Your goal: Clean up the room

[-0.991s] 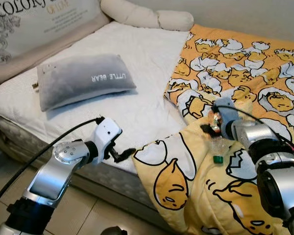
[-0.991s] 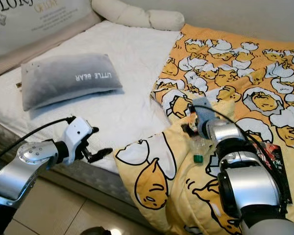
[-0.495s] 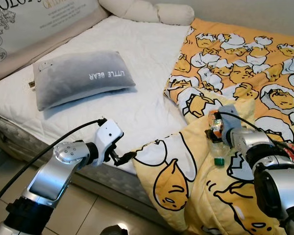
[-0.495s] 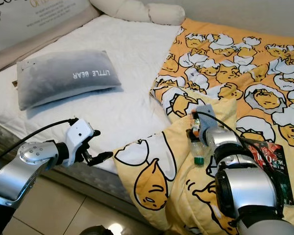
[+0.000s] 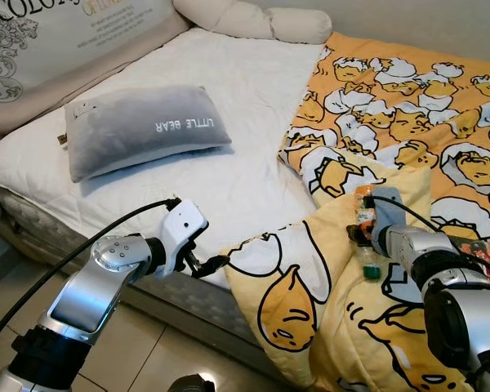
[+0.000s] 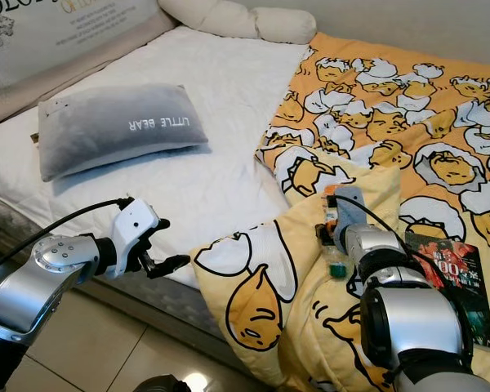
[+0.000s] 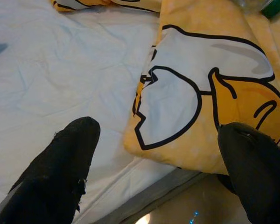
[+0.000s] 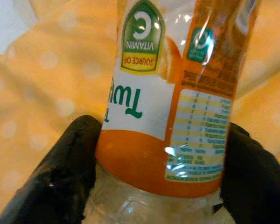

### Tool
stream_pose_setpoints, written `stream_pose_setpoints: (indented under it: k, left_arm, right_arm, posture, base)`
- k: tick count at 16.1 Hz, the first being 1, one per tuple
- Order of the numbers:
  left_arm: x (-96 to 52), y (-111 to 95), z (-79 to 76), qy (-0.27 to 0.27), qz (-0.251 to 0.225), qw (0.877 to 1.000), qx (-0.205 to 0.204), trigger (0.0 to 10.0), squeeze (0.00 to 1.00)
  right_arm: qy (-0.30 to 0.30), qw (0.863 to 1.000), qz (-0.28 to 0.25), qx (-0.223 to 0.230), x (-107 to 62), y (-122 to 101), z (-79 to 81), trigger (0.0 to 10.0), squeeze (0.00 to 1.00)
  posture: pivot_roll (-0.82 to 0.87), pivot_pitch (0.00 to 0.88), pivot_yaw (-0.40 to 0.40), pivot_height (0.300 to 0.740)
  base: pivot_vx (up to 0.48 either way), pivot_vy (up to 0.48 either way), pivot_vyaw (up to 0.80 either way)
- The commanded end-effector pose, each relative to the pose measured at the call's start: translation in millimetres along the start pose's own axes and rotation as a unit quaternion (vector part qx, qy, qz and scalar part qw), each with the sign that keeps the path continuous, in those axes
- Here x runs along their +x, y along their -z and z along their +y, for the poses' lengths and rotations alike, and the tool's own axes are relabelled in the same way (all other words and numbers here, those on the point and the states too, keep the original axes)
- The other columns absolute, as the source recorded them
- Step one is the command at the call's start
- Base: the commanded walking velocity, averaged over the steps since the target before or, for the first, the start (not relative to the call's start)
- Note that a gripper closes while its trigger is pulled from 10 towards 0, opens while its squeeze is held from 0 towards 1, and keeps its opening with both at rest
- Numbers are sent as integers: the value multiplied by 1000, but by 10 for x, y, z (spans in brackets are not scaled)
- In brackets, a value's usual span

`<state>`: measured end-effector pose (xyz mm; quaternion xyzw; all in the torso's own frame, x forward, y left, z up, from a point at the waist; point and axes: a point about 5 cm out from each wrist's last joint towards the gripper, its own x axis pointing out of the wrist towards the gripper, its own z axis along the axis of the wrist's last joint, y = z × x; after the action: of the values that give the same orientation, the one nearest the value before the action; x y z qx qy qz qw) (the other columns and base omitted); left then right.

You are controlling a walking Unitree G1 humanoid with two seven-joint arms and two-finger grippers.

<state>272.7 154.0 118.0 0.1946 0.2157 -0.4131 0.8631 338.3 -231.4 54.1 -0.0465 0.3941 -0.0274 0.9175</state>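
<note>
Item: bottle, on the blanket, now clamped in my right pincer; pickup begun. My left pincer stays spread beside the blanket.

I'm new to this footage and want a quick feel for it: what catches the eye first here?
The yellow cartoon blanket covers the bed's right side, one corner folded over the mattress edge. On that fold the right gripper clamps a clear bottle with an orange label and green cap. A grey pillow lies on the white sheet to the left, and the open left gripper hangs by the blanket corner.
</note>
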Motion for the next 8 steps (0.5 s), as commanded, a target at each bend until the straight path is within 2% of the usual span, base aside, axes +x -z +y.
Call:
stream_pose_setpoints:
  k: [1,5,6,8]
  left_arm:
    - [-10,-56,5,1,-1,1000,14,10000,0]
    - [-28,-28,-19,-1,-1,1000,4,10000,0]
    - [-28,-27,-38,-4,-6,1000,-6,10000,0]
    - [-43,-21,-109,-7,-16,1000,-25,10000,0]
  right_arm:
    - [-1,1000,-1,3,9,28,18,0,0]
    - [-13,1000,-4,17,14,37,49,0,0]
    - [-8,1000,-13,3,10,10,31,0,0]
    - [-17,999,-19,25,-11,-23,-35,0,0]
  posture:
    - [23,0,21,740]
    - [20,0,32,740]
    - [21,0,31,740]
    - [20,0,29,740]
  base:
    - [0,0,0]
    - [0,0,0]
    - [0,0,0]
    - [0,0,0]
